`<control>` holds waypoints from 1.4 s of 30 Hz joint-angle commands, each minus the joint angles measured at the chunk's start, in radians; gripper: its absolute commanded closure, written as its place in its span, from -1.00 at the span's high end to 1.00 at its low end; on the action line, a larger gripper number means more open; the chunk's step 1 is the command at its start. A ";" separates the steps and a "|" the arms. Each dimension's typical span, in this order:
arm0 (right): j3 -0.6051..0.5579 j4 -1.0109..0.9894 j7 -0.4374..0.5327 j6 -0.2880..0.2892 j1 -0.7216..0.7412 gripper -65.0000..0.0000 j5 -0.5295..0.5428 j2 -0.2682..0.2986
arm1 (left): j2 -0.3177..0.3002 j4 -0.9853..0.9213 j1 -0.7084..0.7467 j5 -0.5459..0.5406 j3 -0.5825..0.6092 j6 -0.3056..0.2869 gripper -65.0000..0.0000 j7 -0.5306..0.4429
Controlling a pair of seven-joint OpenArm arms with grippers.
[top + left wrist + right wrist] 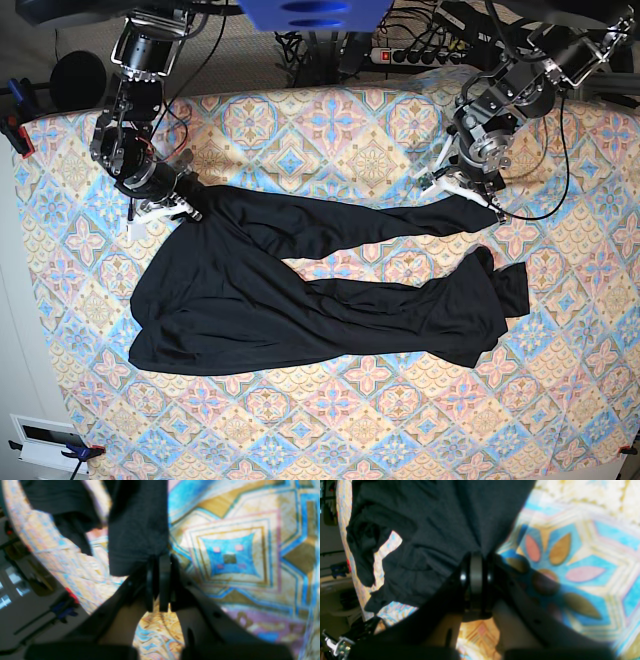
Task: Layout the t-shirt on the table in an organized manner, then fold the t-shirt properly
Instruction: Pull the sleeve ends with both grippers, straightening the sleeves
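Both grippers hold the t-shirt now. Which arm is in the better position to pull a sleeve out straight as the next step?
Probably left. The left gripper is shut on a sleeve end of the t-shirt; the right gripper pinches the wide part and can anchor it.

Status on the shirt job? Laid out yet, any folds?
Done: the t-shirt lies on the table, stretched crosswise. In hand: the left claw is shut on a hemmed end of it and the right claw is shut on a bunched corner, so spreading is under way. Left: the cloth is wrinkled and twisted, layout isn't tidy, and no fold has been made.
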 commanded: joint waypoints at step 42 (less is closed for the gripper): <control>0.084 0.100 0.011 0.007 -0.203 -1.00 0.014 0.080 | -0.270 0.146 0.295 0.016 -0.011 0.010 -1.00 0.029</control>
